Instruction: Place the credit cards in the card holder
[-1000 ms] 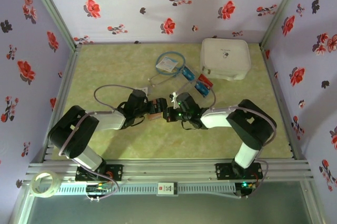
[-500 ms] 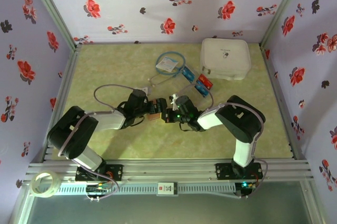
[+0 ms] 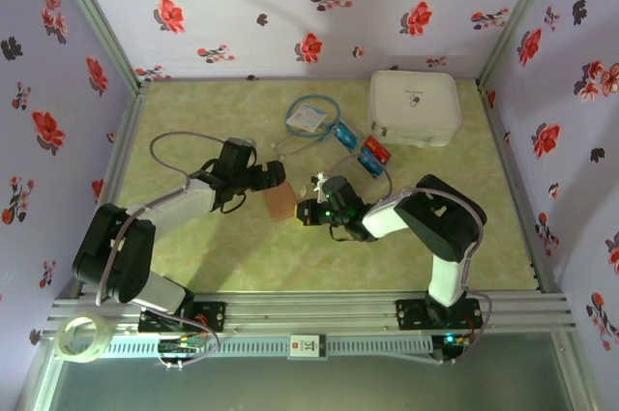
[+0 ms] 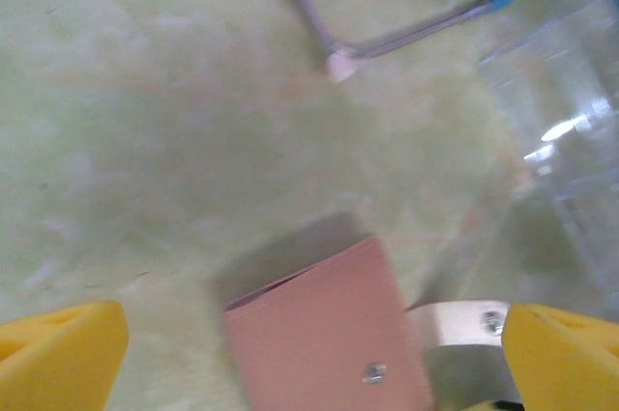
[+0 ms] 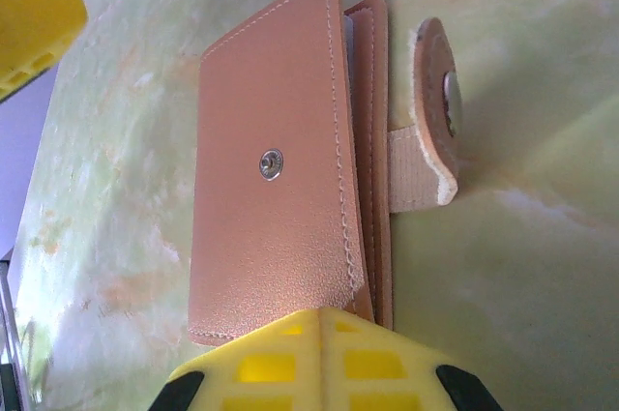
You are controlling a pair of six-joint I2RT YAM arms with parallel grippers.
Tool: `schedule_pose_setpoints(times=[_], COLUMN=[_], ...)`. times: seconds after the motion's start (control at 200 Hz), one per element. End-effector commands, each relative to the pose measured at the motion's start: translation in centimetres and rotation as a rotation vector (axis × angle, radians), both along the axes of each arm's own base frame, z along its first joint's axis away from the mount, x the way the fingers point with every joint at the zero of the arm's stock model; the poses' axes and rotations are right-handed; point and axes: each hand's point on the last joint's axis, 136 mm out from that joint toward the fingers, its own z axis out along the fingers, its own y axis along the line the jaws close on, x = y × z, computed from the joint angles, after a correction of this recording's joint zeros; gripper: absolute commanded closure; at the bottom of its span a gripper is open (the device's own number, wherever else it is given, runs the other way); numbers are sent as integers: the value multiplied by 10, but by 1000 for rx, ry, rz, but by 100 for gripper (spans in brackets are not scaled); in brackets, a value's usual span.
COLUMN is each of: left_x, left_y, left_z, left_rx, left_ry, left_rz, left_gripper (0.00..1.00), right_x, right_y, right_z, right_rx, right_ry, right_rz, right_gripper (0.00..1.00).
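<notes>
- Pinkish-tan leather card holder lies on the green surface, one short end clamped in the right pincer, long axis pointing away from it.
- Empty left pincer spread wide, just beside the holder.
- Red and blue plastic credit cards sit far-right of the holder, nearer the right arm.
</notes>
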Motion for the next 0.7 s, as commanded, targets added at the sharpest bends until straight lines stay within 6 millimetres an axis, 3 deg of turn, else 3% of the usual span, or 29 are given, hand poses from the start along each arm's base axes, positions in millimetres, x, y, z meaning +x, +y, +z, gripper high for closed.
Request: schedule_pose_setpoints(times=[0.0, 0.495, 0.695], left_x=[-14, -18, -23], left_y=[23, 43, 50], left_z=[-29, -70, -78], left_rx=[186, 328, 401], left_ry=[84, 137, 157], left_rz=[-45, -22, -21], left_gripper=[0, 0, 0], right_x=[-6, -7, -4], right_y=[-8, -6, 1], right_z=[-23, -26, -9], right_rx=[-65, -72, -52], right_ry=[55, 72, 62], right_rz=[-16, -11, 7], right_gripper=[100, 100, 100])
